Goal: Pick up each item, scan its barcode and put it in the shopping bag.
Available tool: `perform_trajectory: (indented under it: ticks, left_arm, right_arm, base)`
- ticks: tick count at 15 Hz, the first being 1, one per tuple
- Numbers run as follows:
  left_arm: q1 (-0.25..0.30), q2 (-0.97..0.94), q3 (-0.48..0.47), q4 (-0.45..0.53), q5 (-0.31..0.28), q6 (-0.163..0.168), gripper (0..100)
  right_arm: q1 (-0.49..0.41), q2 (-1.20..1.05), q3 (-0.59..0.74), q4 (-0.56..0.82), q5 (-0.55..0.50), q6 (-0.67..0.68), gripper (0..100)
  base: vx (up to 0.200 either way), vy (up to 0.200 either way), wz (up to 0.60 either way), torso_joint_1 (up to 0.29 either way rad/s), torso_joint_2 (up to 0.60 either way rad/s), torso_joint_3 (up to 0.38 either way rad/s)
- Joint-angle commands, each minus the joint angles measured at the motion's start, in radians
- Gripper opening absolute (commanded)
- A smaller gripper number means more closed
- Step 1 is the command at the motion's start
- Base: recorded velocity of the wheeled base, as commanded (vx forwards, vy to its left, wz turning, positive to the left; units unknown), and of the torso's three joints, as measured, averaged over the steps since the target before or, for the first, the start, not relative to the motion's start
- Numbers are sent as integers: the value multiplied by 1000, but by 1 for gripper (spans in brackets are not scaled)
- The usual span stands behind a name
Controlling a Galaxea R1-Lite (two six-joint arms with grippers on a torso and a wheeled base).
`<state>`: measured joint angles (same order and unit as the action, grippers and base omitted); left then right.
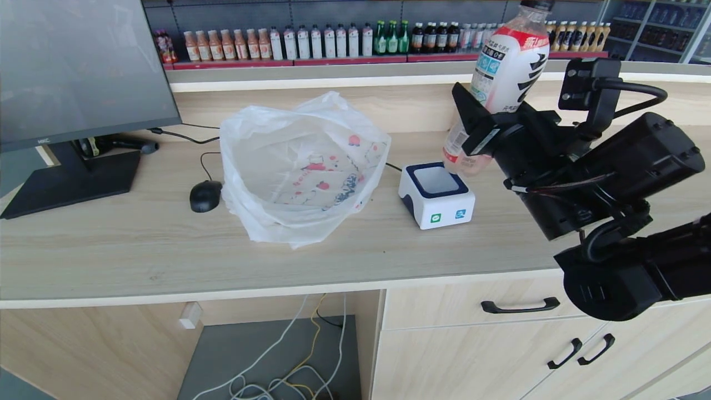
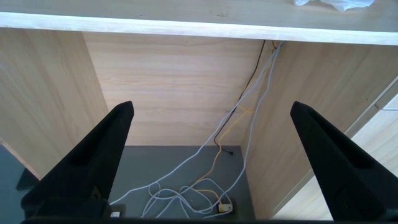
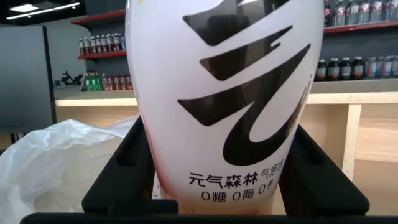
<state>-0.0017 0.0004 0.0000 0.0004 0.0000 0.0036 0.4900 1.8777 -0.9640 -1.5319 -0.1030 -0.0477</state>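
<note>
Head view: right gripper (image 1: 500, 119) has its jaws closed on the drink bottle (image 1: 508, 61), one finger on each side of the lower body. Bottle is tilted, cap uppermost, base lowermost and close to the far right corner of the barcode scanner (image 1: 436, 194); contact there cannot be determined. Scanner stands on the wooden counter (image 1: 139, 244), just right of the open shopping bag (image 1: 303, 161). Right wrist view: bottle sits snug between both fingers. Left wrist view: left gripper (image 2: 211, 124) jaws wide apart, holding nothing, above counter-top level, facing loose cables (image 2: 199, 180).
</note>
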Motion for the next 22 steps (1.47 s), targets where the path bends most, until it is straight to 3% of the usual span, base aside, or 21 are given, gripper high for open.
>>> perform_trajectory:
  ticks: [1, 4, 16, 22]
  left_arm:
    - [0, 0, 0, 1, 0, 1, 100]
    - [0, 0, 0, 0, 0, 4, 100]
    - [0, 0, 0, 0, 0, -7, 100]
    - [0, 0, 0, 0, 0, -5, 100]
  right_arm:
    - [-4, 6, -4, -2, 0, 2, 0]
    - [-8, 11, -4, -10, 0, 5, 0]
    - [-33, 51, -32, -22, 0, 23, 0]
    - [-27, 74, -39, -22, 3, 23, 0]
  base:
    - [0, 0, 0, 0, 0, 0]
    - [0, 0, 0, 0, 0, 0]
    - [0, 200, 0, 3, 4, 3]
    - [0, 0, 0, 0, 0, 0]
